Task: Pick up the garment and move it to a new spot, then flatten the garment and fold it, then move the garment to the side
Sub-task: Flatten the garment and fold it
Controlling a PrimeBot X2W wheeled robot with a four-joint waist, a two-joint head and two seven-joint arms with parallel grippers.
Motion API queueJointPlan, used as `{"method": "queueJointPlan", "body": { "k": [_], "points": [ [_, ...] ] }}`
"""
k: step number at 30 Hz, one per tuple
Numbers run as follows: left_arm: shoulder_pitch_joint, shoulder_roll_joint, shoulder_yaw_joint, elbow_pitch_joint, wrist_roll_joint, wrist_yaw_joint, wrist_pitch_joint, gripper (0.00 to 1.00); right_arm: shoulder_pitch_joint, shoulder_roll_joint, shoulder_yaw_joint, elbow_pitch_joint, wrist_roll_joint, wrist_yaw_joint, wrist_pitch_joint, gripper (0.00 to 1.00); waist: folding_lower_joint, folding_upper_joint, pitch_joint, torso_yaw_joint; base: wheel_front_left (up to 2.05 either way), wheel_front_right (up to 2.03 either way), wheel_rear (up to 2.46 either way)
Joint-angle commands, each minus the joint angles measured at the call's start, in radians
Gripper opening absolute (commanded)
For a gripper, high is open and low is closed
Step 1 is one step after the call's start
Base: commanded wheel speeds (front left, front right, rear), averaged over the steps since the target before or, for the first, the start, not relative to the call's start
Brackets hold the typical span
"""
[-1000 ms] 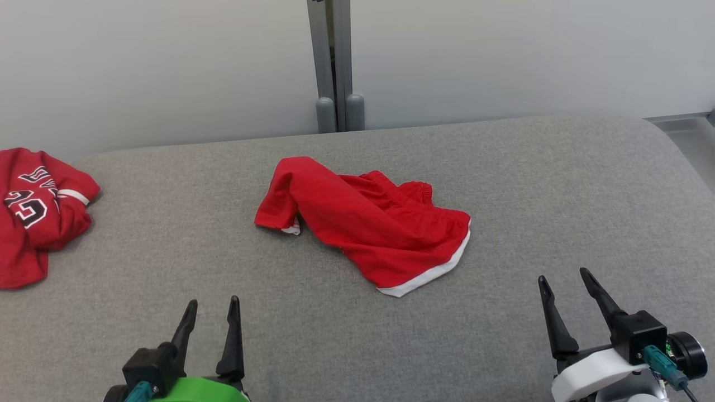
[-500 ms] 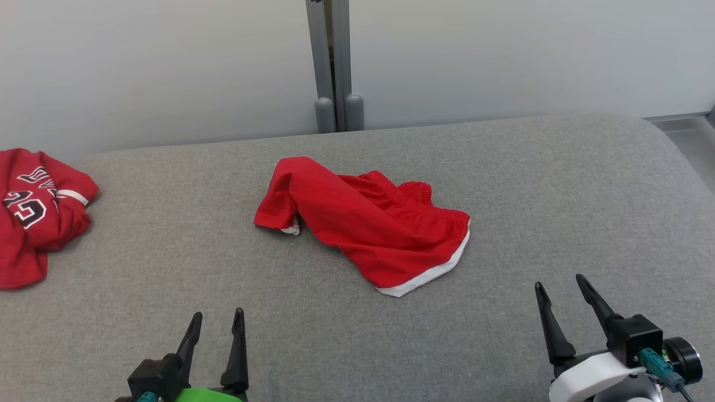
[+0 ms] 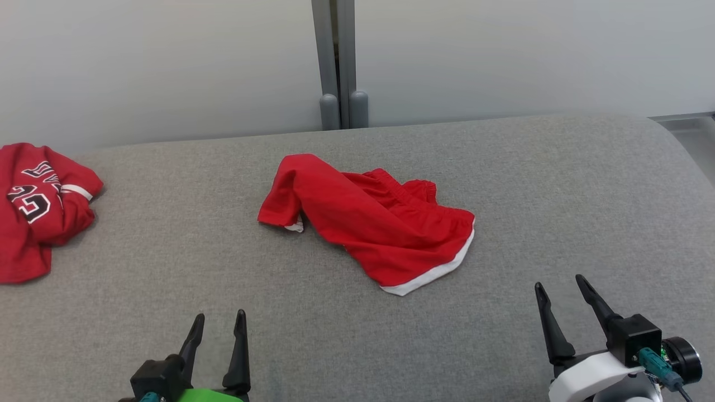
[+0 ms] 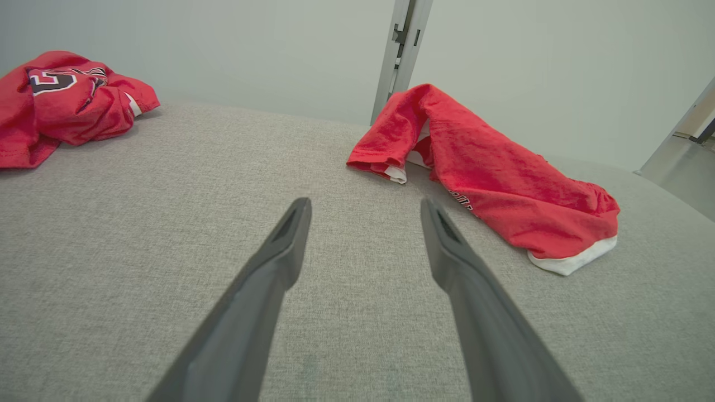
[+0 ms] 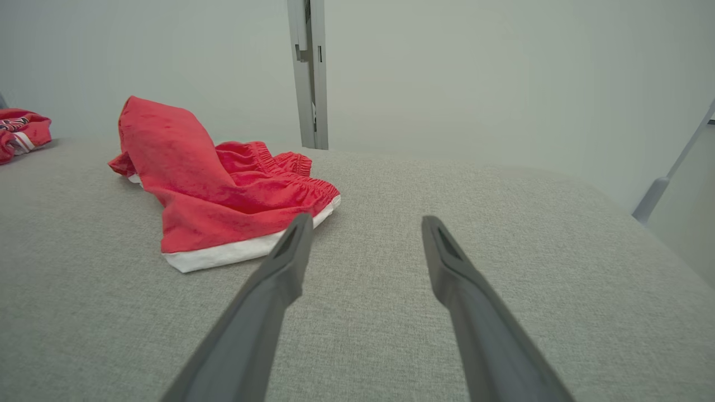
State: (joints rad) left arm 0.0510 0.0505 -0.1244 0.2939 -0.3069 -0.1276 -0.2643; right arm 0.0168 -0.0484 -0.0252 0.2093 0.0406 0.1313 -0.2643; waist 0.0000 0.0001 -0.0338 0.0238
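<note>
The garment (image 3: 371, 223) is a crumpled pair of red shorts with a white hem, lying in the middle of the grey cushioned surface (image 3: 503, 184). It appears ahead and to the right in the left wrist view (image 4: 491, 178) and ahead to the left in the right wrist view (image 5: 218, 190). My left gripper (image 3: 219, 322) stands open near the front edge, well short of the shorts, with nothing between its fingers (image 4: 285, 245). My right gripper (image 3: 558, 283) is open too, off to the shorts' lower right, its fingers (image 5: 447, 262) apart over bare fabric.
A second red garment with black and white lettering (image 3: 39, 206) lies bunched at the far left edge (image 4: 61, 106). A grey post (image 3: 339, 61) stands against the pale wall behind the surface. The cushion's right end curves away toward the floor (image 3: 692, 139).
My left gripper has sunk very slightly and the right one too. The whole head view has shifted a little; the garment itself lies as before.
</note>
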Motion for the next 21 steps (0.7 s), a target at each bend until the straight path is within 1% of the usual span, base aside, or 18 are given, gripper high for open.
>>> {"method": "queueJointPlan", "body": {
  "k": [1,7,11,15,21],
  "points": [
    [-0.013,0.000,-0.004,0.004,-0.001,-0.004,0.000,1.00,-0.011,-0.004,-0.002,0.004,-0.008,-0.001,0.000,1.00,0.0000,-0.0001,0.005,0.007,0.00,0.00,0.00],
    [-0.033,0.001,-0.028,0.013,-0.002,-0.004,0.000,1.00,-0.090,-0.004,0.001,0.013,-0.062,-0.001,0.000,1.00,0.0000,-0.0001,0.030,0.032,0.00,0.00,0.00],
    [-0.050,0.001,-0.037,0.008,-0.007,-0.004,0.000,1.00,-0.183,-0.004,-0.004,0.067,-0.103,-0.001,0.000,1.00,0.0000,-0.0001,0.055,0.059,0.00,0.00,0.00],
    [-0.070,0.001,-0.051,-0.004,-0.019,-0.004,0.000,1.00,-0.303,-0.004,-0.034,0.223,-0.124,-0.001,0.002,1.00,0.0000,-0.0001,0.096,0.100,0.00,0.00,0.00],
    [-0.100,0.001,-0.064,-0.009,-0.036,-0.004,0.000,1.00,-0.452,-0.004,-0.086,0.445,-0.165,-0.001,0.055,1.00,0.0000,-0.0001,0.152,0.169,0.00,0.00,0.00]
  ]
}}
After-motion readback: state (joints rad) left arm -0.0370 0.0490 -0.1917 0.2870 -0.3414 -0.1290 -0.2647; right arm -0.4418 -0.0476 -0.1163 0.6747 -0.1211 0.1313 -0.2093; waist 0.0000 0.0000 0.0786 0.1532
